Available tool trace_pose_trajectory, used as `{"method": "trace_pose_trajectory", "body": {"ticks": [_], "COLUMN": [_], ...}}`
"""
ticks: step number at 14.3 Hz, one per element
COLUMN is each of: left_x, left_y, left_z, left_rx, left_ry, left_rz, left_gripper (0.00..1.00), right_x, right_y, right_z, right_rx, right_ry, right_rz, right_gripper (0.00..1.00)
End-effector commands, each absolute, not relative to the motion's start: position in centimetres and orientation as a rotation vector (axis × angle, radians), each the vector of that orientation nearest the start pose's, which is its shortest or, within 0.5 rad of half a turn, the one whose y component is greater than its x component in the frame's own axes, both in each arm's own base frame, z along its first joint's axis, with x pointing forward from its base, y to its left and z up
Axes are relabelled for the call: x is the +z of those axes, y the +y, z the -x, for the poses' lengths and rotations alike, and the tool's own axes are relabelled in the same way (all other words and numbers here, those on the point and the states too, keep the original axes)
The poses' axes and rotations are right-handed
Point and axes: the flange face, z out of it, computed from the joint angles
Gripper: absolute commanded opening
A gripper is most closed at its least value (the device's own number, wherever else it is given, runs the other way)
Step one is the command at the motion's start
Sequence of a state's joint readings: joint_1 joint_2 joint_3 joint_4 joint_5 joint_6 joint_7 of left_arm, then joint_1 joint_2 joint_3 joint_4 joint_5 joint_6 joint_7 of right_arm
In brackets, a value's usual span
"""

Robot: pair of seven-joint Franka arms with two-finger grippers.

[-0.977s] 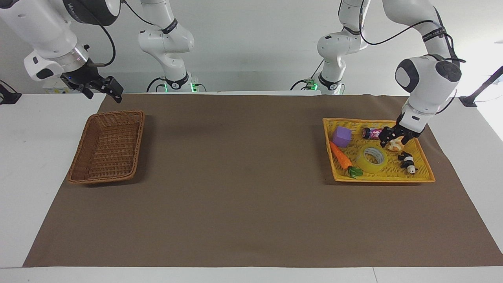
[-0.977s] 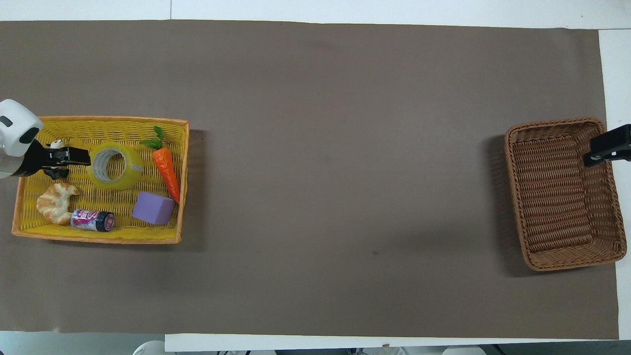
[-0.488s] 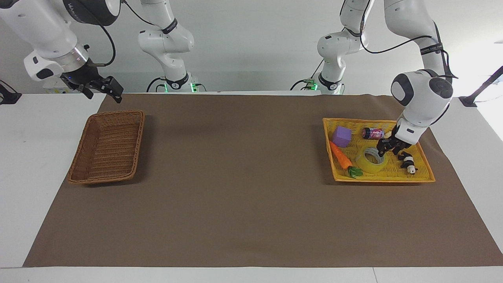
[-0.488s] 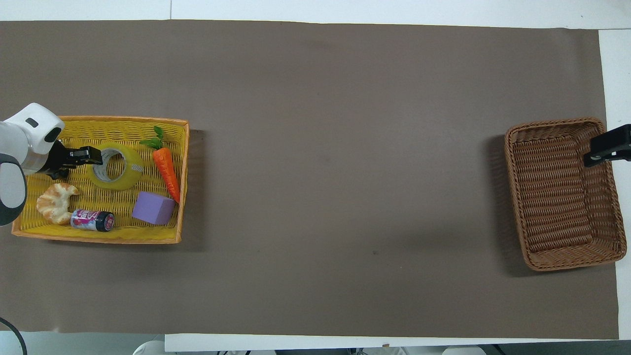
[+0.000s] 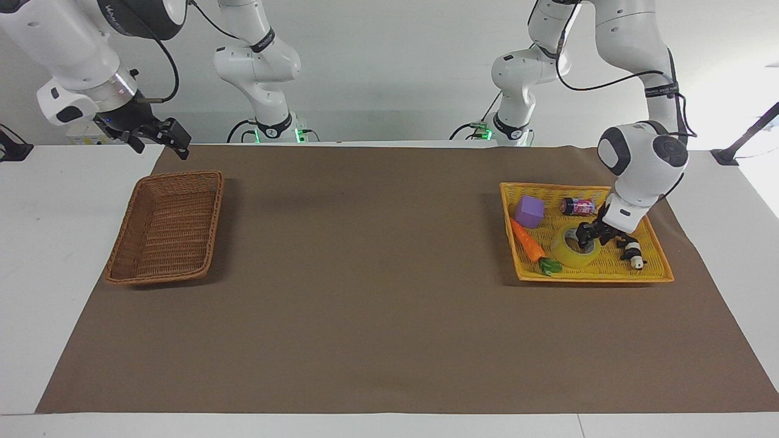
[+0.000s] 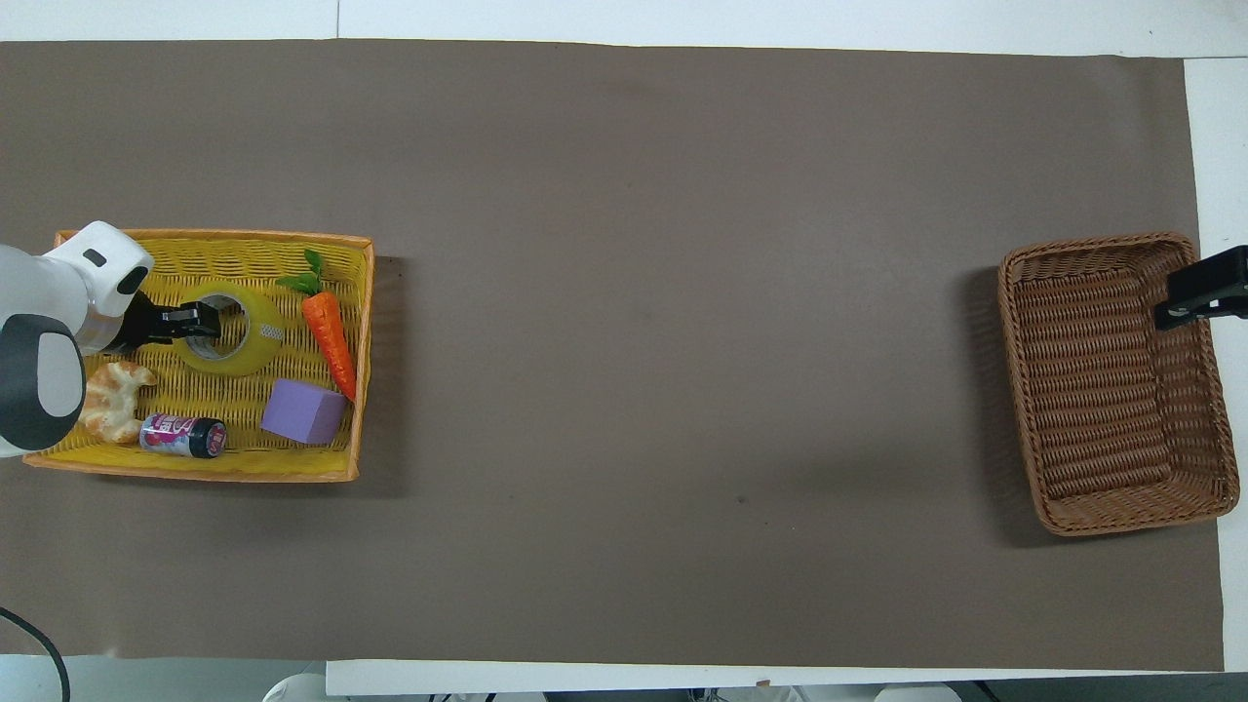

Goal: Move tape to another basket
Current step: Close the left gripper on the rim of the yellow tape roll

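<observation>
Brown matting covers your counter (image 5: 377,316), with white wall above it in the facing view and both arm bases at twelve o'clock there. At about nine o'clock in that view sits the brown wicker basket (image 5: 165,228), holding nothing, and the right gripper (image 5: 163,135) waits in the air just off its twelve o'clock corner; its jaws stand open. At three o'clock lies the yellow tray (image 5: 660,263), carrying the tape (image 5: 571,252), a carrot (image 5: 528,241), a purple cube (image 5: 529,211), a small can (image 5: 578,206), a croissant (image 6: 112,400) and a small black-and-white figure (image 5: 630,250). The left gripper (image 5: 585,235) is down at the tape's rim on its two-to-three o'clock side; its jaws look parted, one tip seemingly inside the core, not yet clenched. You are at the grasp step: next, I judge, close on the roll's wall, lift clear of the tray, then carry toward the wicker basket.
</observation>
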State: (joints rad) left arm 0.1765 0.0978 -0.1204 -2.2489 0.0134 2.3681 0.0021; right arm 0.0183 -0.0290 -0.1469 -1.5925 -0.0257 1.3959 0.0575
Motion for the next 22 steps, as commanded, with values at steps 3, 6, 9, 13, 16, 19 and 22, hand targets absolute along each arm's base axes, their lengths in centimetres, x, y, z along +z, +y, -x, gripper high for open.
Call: {"method": "trace_pose_trajectory", "body": {"ticks": [3, 6, 9, 13, 16, 19, 22], "left_x": [31.0, 30.9, 30.9, 29.3, 29.2, 29.2, 30.0], "left_y": [3.2, 3.1, 3.3, 3.3, 3.3, 3.4, 3.4], "left_z": [-52.0, -52.0, -52.1, -51.8, -51.8, -51.7, -52.6], "left_rx": [-0.015, -0.013, -0.027, 0.022, 0.025, 0.044, 0.037], "left_ry": [-0.101, -0.096, -0.098, -0.103, -0.103, -0.105, -0.09], "left_rz": [3.133, 3.133, 3.133, 3.137, 3.137, 3.137, 3.137], "left_gripper": [0.52, 0.52, 0.52, 0.52, 0.52, 0.01, 0.0], "right_x": [61.7, 61.7, 61.7, 61.7, 61.7, 61.7, 61.7], "right_y": [-7.3, -7.3, -7.3, -7.3, -7.3, -7.3, -7.3], "right_z": [-51.4, -51.4, -51.4, -51.4, -51.4, -51.4, -51.4], "right_rx": [0.251, 0.251, 0.251, 0.253, 0.251, 0.251, 0.251], "right_ry": [0.264, 0.264, 0.264, 0.264, 0.264, 0.264, 0.264], "right_rz": [3.118, 3.118, 3.118, 3.117, 3.118, 3.118, 3.118], "right_gripper": [0.99, 0.99, 0.99, 0.99, 0.99, 0.99, 0.99]}}
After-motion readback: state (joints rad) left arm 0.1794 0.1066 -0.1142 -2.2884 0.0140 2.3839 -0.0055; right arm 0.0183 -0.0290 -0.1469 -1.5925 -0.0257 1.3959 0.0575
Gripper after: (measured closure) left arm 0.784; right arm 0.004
